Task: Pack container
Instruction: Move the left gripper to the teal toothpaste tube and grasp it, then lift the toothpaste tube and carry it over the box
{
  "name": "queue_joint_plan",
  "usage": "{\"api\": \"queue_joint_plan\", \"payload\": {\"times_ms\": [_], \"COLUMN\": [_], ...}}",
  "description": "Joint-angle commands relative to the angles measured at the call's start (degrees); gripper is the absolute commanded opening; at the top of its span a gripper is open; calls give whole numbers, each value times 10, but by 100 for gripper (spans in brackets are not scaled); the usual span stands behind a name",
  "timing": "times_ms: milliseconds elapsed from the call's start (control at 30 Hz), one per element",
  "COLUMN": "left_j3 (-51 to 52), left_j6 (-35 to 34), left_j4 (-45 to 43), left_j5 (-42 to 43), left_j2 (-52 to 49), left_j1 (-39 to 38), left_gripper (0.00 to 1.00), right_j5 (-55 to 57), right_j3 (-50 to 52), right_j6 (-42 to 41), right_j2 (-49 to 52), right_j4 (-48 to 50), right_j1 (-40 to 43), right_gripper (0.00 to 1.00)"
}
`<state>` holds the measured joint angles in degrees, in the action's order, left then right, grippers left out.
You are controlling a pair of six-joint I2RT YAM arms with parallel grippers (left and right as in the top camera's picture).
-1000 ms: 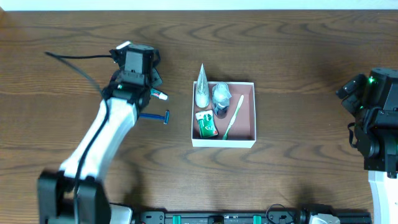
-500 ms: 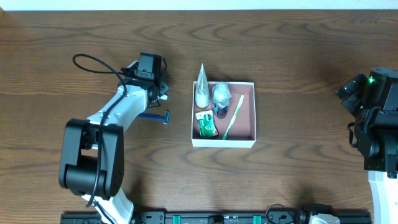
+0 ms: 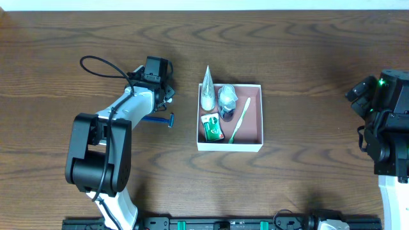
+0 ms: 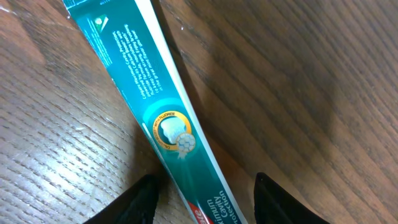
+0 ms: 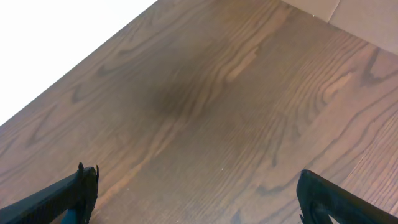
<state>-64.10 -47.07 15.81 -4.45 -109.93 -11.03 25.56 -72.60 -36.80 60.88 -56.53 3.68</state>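
The container (image 3: 254,130), a square white-walled box with a pink-brown inside, sits at the table's middle. It holds a white tube (image 3: 207,91), a green packet (image 3: 211,127), a green-handled toothbrush (image 3: 239,119) and a dark bottle (image 3: 226,101). My left gripper (image 3: 164,94) is low over the table to the left of the box. In the left wrist view it (image 4: 205,208) is open, its fingers (image 4: 134,202) on either side of a teal toothpaste tube (image 4: 155,106) lying on the wood. My right gripper (image 5: 199,205) is open and empty over bare table at the far right.
A blue razor (image 3: 163,119) lies on the table just below the left gripper, left of the box. The right arm (image 3: 386,121) stands at the right edge. A black cable (image 3: 102,64) loops behind the left arm.
My left arm has folded in and its gripper has shifted right and down over the toothpaste tube. The right arm and the box contents have not moved.
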Motion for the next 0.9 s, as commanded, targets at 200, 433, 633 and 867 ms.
{"api": "queue_joint_plan", "payload": {"times_ms": [200,433,633,867], "left_j3": [8,7,3,-17], "left_j6": [-8,43,154,263], "left_j4": [31,82,106,139], "left_j5": [11,11,11,11], "left_j2": [-16,-15,23,150], "left_j1": [1,2,2,1], "left_gripper": [23,21,21,21], "right_j5": [12,12,12,12], "right_j3": [-5,-5,-5,-5], "right_j6": [7,7,7,7], "right_j2": [-1,-1,-1,-1], "right_j4": [-1,-1,-1,-1], "right_j1": [5,5,5,5], "right_gripper": [99,99,99,99]}}
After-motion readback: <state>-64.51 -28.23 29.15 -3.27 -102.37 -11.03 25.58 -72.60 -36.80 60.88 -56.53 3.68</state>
